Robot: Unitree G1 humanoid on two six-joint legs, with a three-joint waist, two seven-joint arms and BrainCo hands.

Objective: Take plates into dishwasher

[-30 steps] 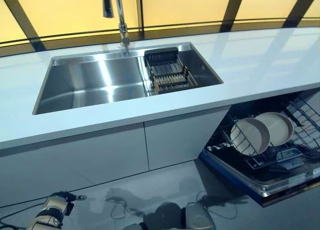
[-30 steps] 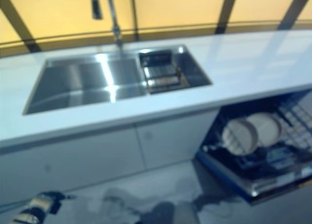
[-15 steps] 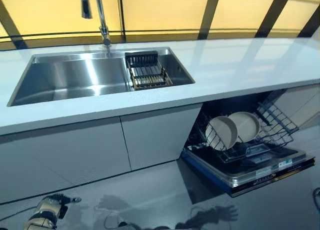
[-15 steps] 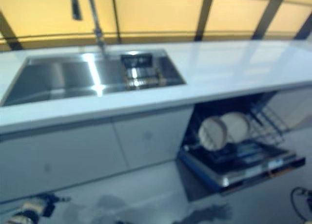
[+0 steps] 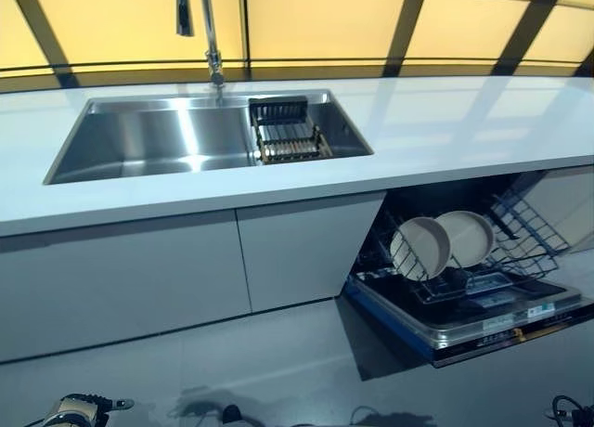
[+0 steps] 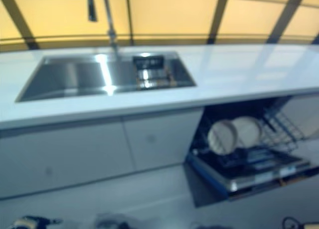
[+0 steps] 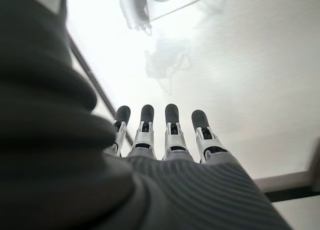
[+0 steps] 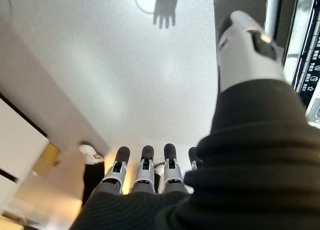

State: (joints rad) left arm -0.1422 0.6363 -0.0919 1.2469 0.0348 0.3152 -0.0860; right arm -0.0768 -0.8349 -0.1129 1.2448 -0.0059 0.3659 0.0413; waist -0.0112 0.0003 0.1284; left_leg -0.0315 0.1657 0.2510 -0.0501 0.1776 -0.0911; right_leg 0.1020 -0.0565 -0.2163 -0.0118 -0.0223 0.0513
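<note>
Two cream plates [image 5: 420, 248] [image 5: 466, 238] stand on edge, side by side, in the lower rack [image 5: 524, 237] of the open dishwasher [image 5: 464, 317] under the counter at the right. My left hand [image 5: 74, 413] hangs low at the bottom left, over the floor; its wrist view shows its fingers [image 7: 172, 135] straight and empty. My right hand [image 8: 145, 172] also hangs over the floor, its fingers straight, its thumb [image 8: 245, 45] apart, holding nothing. The dishwasher door's edge [image 8: 305, 50] shows beside it.
A white counter [image 5: 464, 121] runs across, with a steel sink [image 5: 167, 139], a tap [image 5: 209, 28] and a small dish rack [image 5: 288, 139] inside the sink. White cabinet doors [image 5: 139, 278] stand below. The pulled-out dishwasher door juts into the grey floor [image 5: 297, 362].
The whole picture has shifted, so the camera has moved. My left hand shows lower in the picture. The plates stand in the rack as before.
</note>
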